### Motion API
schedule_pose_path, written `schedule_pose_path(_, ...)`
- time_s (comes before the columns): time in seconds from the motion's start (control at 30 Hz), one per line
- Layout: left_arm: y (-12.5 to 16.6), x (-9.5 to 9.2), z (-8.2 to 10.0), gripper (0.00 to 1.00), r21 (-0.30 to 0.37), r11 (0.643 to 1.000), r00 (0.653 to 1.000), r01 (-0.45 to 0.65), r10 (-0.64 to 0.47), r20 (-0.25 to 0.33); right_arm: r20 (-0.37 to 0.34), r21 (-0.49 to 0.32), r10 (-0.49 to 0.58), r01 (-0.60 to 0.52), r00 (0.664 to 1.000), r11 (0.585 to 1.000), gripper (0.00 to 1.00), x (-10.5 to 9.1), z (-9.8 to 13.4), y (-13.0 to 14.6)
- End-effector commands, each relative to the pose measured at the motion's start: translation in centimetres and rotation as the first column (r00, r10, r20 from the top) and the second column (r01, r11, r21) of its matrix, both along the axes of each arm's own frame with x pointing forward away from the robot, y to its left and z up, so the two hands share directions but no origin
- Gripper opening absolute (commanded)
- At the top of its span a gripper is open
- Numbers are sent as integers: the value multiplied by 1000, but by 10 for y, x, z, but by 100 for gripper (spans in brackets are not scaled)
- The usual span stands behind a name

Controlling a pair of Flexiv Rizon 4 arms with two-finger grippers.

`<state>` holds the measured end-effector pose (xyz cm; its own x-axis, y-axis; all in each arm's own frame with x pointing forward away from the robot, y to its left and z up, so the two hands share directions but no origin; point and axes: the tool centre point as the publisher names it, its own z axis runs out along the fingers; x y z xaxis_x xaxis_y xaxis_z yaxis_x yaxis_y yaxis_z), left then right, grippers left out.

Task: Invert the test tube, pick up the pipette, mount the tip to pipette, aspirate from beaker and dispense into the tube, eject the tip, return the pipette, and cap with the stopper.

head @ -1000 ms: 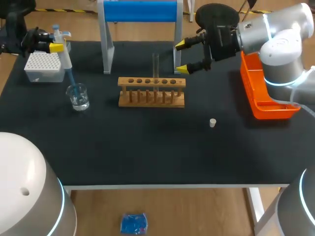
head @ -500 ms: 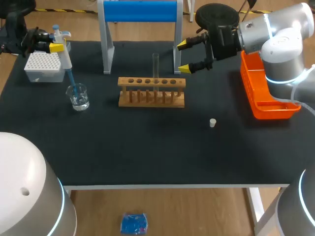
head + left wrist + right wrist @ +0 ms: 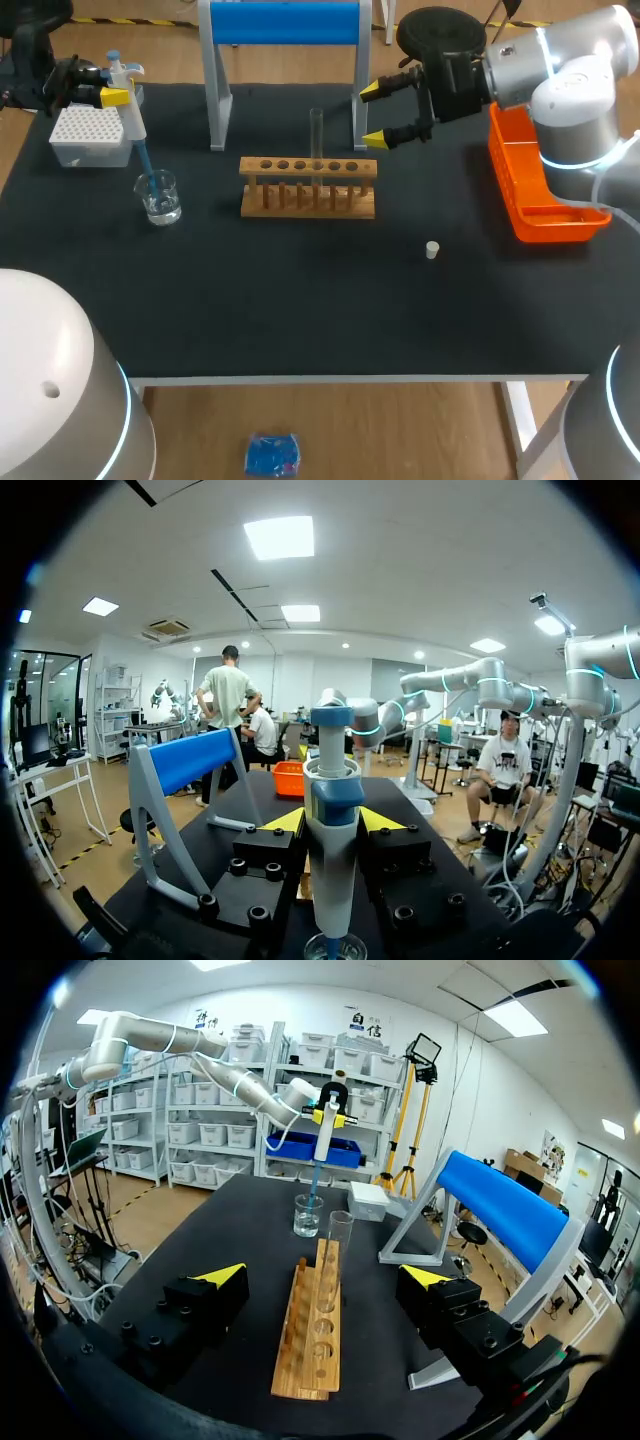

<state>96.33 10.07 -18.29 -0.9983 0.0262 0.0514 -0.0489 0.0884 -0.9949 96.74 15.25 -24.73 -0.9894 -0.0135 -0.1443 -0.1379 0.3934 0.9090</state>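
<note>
My left gripper (image 3: 103,95) is shut on the white and blue pipette (image 3: 128,110) at the table's far left. The pipette's blue tip (image 3: 146,165) points down into the glass beaker (image 3: 159,196). In the left wrist view the pipette (image 3: 333,830) stands upright between my yellow fingers, with the beaker (image 3: 335,948) right under it. A clear test tube (image 3: 316,135) stands upright in the wooden rack (image 3: 308,187). My right gripper (image 3: 375,115) hovers open just right of the tube, holding nothing. Seen from the right wrist, the rack (image 3: 312,1325) and tube (image 3: 340,1235) lie ahead of the open right gripper (image 3: 325,1275). A small pale stopper (image 3: 432,250) lies on the mat, right of the rack.
A white tip box (image 3: 90,135) sits behind the beaker at the far left. A blue-topped stand (image 3: 285,25) on grey legs stands behind the rack. An orange tray (image 3: 535,190) lies along the right edge, under my right arm.
My right gripper has held still just right of the test tube. The left arm and pipette have not moved.
</note>
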Motion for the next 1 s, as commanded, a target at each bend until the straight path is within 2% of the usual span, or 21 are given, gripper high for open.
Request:
schedule_pose_path(0.03,0,-2,2,0,2,1000,1000,-5,5,5,0,0,0,0,1000,1000,100,0,0,0)
schedule_pose_path(0.27,-4,-8,17,0,16,1000,1000,-14,14,22,0,0,0,0,1000,1000,100,0,0,0)
schedule_pose_path(0.73,-18,-14,55,0,91,996,998,-15,9,61,0,0,0,0,1000,1000,100,0,0,0)
schedule_pose_path(0.93,-24,-17,73,0,92,995,997,-22,15,75,0,0,0,0,1000,1000,100,0,0,0)
schedule_pose_path(1.0,-26,-18,81,0,64,997,996,-42,37,82,0,0,0,0,1000,1000,100,0,0,0)
